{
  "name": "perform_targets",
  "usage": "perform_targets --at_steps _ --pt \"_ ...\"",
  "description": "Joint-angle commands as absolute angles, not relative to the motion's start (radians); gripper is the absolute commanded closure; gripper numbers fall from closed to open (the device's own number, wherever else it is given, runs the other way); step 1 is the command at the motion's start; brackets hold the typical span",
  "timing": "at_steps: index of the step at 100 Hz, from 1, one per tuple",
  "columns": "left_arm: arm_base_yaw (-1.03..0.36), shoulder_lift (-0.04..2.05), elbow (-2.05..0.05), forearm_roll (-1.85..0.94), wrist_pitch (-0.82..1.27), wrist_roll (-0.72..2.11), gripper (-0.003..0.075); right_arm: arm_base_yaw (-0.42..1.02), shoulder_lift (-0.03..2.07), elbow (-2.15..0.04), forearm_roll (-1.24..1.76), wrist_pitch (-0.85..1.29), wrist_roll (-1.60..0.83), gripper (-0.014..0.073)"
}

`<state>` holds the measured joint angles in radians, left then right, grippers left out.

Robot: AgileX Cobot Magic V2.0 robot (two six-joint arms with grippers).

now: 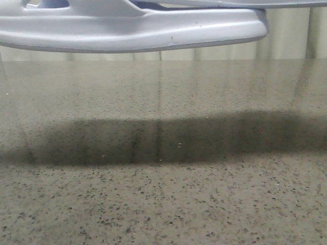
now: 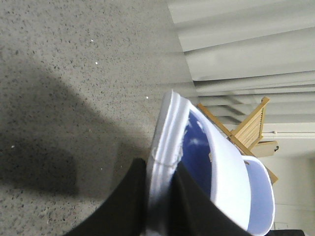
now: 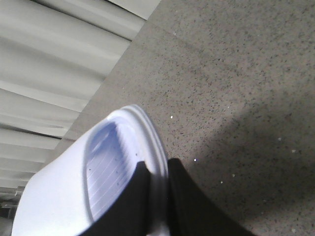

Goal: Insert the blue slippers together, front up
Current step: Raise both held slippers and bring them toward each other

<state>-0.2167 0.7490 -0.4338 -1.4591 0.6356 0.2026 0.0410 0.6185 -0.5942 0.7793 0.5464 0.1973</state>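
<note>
Both pale blue slippers are held up in the air above the speckled table. In the front view one slipper stretches along the top edge, seen side-on, with part of the second just above it. My left gripper is shut on the sole edge of one slipper; that slipper's strap shows behind the grip. My right gripper is shut on the sole edge of the other slipper, whose ribbed footbed shows. Neither gripper shows in the front view.
The grey speckled table carries a wide dark shadow under the slippers. A pale pleated curtain hangs behind the table. A wooden rack stands by the curtain in the left wrist view.
</note>
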Motion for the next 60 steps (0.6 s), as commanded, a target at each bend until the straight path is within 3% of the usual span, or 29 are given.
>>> perform_targets --at_steps 1,60 --pt "-0.221 0.742 -0.46 -1.523 0.67 0.207 0.0704 0.037 0.617 -0.622 0.849 0.508 0.147 0.0701" --pt "-0.221 0.748 -0.46 -1.582 0.796 0.237 0.0704 0.037 0.617 -0.619 0.935 0.59 0.088 0.0701"
